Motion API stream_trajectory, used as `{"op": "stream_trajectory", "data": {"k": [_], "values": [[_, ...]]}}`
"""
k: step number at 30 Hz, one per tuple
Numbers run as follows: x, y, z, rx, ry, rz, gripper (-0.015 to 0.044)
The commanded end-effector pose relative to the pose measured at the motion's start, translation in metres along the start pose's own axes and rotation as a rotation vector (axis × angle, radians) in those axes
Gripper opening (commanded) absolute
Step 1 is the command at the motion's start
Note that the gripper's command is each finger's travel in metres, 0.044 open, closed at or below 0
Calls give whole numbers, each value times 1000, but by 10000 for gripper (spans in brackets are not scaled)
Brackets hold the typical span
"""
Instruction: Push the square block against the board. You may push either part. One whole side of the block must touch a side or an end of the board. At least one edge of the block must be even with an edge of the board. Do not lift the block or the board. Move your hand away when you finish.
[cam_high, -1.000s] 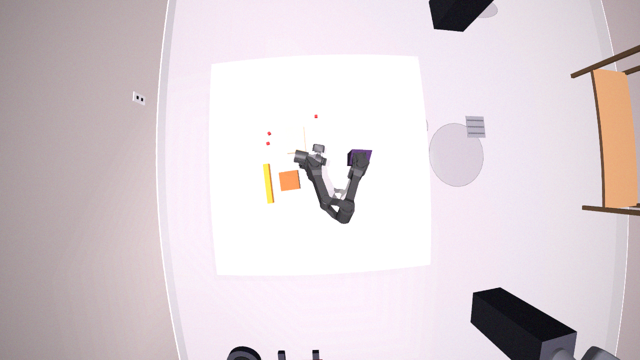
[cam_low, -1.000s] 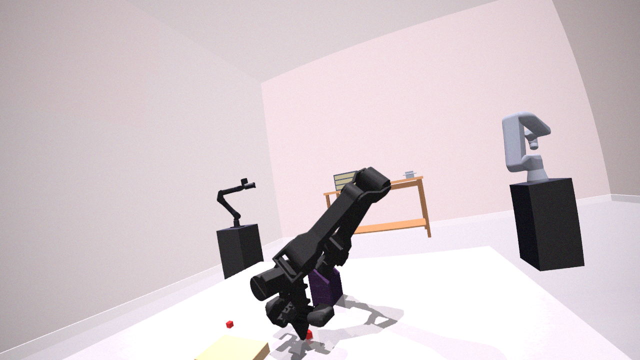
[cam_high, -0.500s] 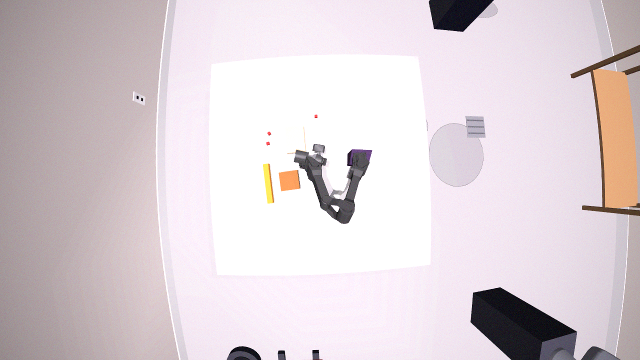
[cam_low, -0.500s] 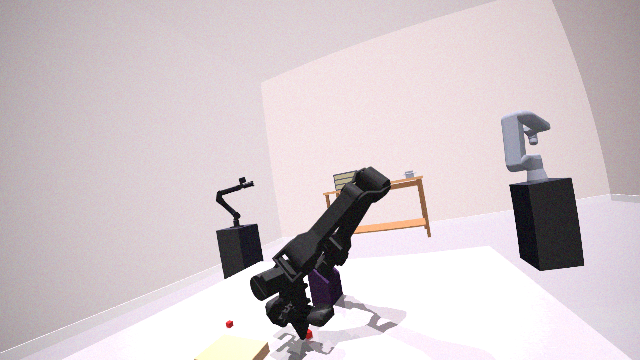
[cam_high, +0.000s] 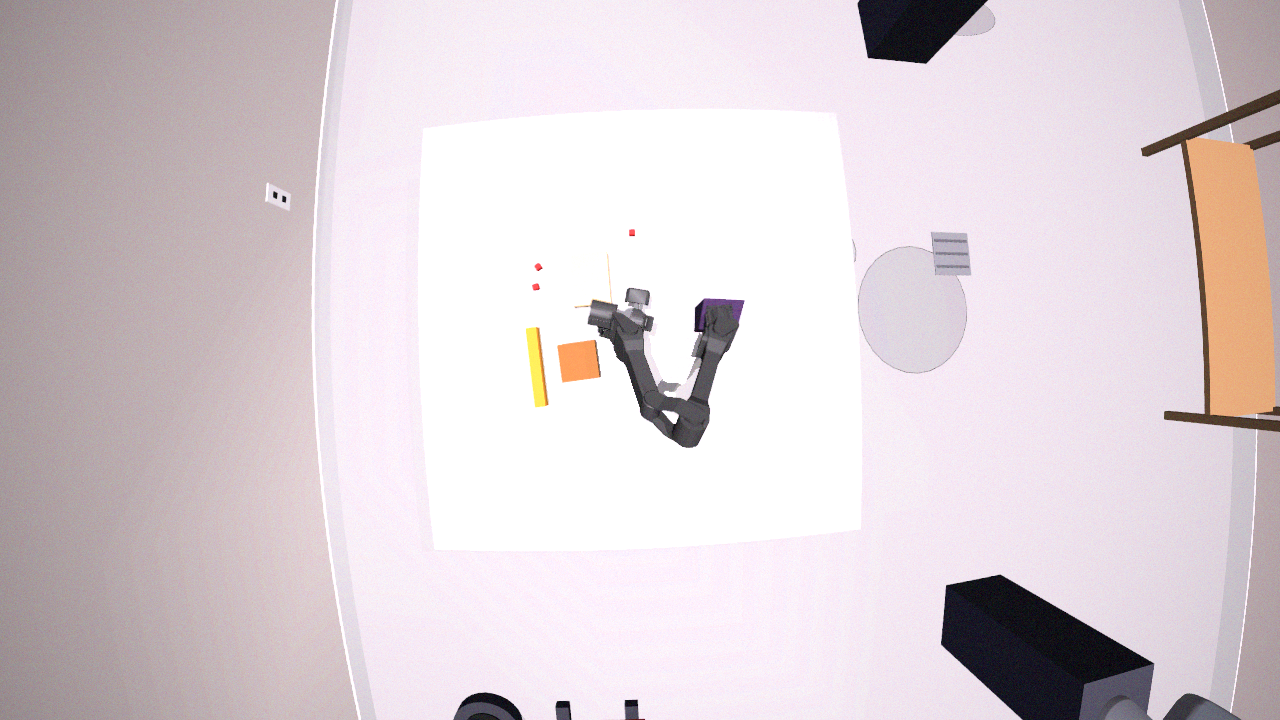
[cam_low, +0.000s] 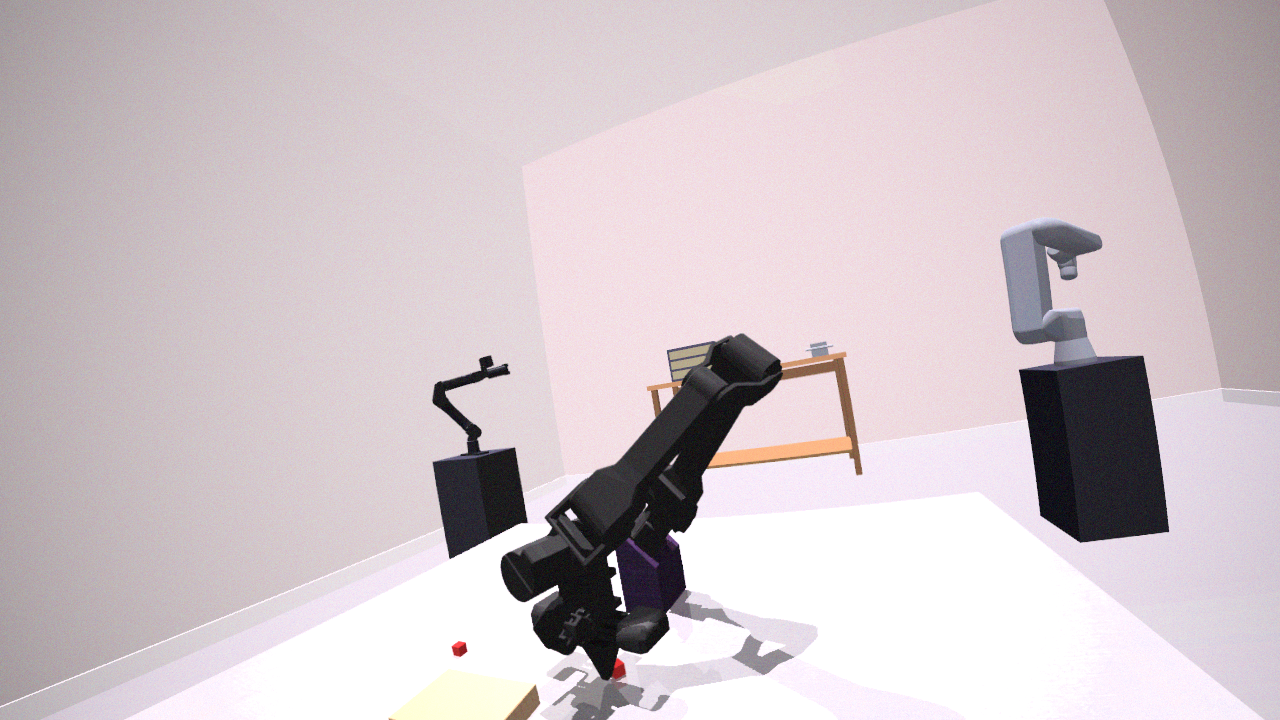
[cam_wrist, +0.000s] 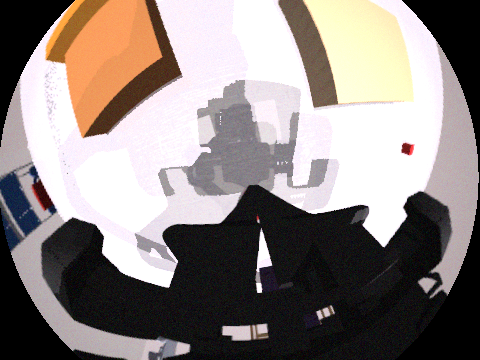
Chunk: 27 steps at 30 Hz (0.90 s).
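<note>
An orange square block (cam_high: 579, 360) (cam_wrist: 115, 60) lies flat on the white table (cam_high: 760, 179). A long yellow bar (cam_high: 536, 367) (cam_wrist: 56, 49), apparently the board, stands to its left in the top view, with a narrow gap between them. A pale yellow block (cam_high: 592, 279) (cam_low: 469, 694) (cam_wrist: 370, 55) lies behind the orange one in the top view, its top washed out; I cannot rule out that it is the board. My gripper (cam_low: 606, 673) (cam_wrist: 253, 189) is shut and empty, tips low over the table, beside the pale block and clear of both blocks. In the top view the arm hides its fingertips.
Small red cubes (cam_high: 631, 232) (cam_high: 537, 266) (cam_high: 535, 287) lie around the pale block. One red cube (cam_low: 618, 668) shows just behind my fingertips in the exterior view. The purple box (cam_high: 712, 302) (cam_low: 651, 573) stands at the arm's base.
</note>
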<state>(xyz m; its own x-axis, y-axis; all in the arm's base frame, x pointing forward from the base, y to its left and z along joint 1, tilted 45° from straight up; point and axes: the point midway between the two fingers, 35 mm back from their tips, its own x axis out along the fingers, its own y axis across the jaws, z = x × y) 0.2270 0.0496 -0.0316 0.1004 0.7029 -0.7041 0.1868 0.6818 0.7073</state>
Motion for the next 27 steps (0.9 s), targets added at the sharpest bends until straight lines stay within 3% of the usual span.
{"op": "stream_trajectory", "data": {"k": [1,27], "values": [[0,0,0,-6,-3,2,0],[-1,1,25,-7,-4,2,0]]}}
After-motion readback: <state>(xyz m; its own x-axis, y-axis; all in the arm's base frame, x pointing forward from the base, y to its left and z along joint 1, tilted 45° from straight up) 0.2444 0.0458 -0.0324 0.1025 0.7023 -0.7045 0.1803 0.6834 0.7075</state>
